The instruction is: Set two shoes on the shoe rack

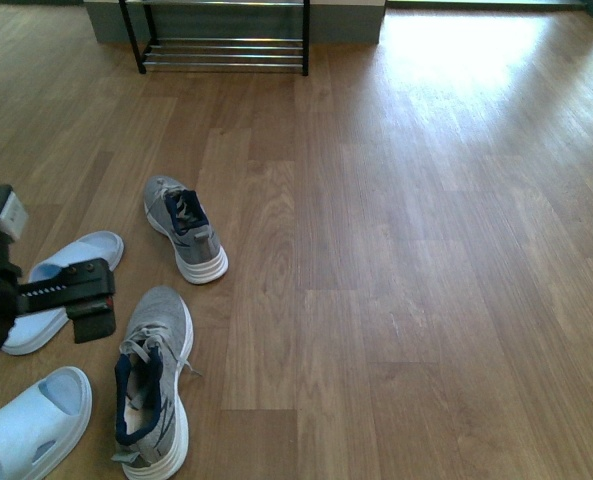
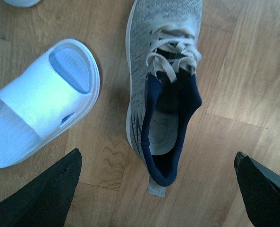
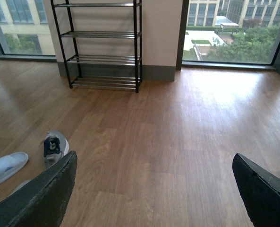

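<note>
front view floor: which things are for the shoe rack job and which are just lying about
For the job: nearer grey knit sneaker; farther grey knit sneaker; black-framed chrome-bar shoe rack.
Lying about: pale blue slide slipper; second pale blue slide slipper.

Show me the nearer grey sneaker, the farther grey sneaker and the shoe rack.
nearer grey sneaker (image 1: 154,350): front view, on its laces.
farther grey sneaker (image 1: 184,222): front view, on its dark navy opening.
shoe rack (image 3: 104,59): right wrist view, on a chrome bar tier.

Daylight from windows (image 3: 229,33); glare on floor (image 1: 456,50); imgs sharp, shadows soft.
</note>
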You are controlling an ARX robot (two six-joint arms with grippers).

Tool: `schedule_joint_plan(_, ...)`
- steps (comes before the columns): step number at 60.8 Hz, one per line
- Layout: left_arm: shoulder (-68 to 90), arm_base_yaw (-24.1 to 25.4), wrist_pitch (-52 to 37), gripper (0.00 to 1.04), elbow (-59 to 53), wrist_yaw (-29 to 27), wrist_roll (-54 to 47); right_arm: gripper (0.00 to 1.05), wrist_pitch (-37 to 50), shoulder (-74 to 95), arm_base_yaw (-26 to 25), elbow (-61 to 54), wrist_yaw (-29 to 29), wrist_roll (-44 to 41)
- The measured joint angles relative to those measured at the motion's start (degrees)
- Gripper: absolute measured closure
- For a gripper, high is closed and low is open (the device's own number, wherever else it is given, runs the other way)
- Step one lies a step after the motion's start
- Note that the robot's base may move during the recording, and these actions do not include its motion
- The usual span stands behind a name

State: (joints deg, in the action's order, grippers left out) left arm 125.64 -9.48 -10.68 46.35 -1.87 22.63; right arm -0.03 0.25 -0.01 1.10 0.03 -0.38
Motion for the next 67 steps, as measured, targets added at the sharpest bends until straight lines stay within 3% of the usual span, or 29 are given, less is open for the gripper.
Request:
schedule_joint_plan(17,12.44,-0.02,0.17,0.09,3.54,-2.03,-0.26,0.09,0.0,0.0,0.0,0.0,0.0,0.0)
schedule_joint_plan(47,20.02,0.79,3.39,0.09,11.34,-7.13,-5.22,0.09,0.0,0.0,0.0,0.0,0.0,0.0)
schedule_joint_plan(67,26.43,1.07,0.33,0.09,17.4,-6.71,-8.44,0.09,0.0,0.0,0.0,0.0,0.0,0.0)
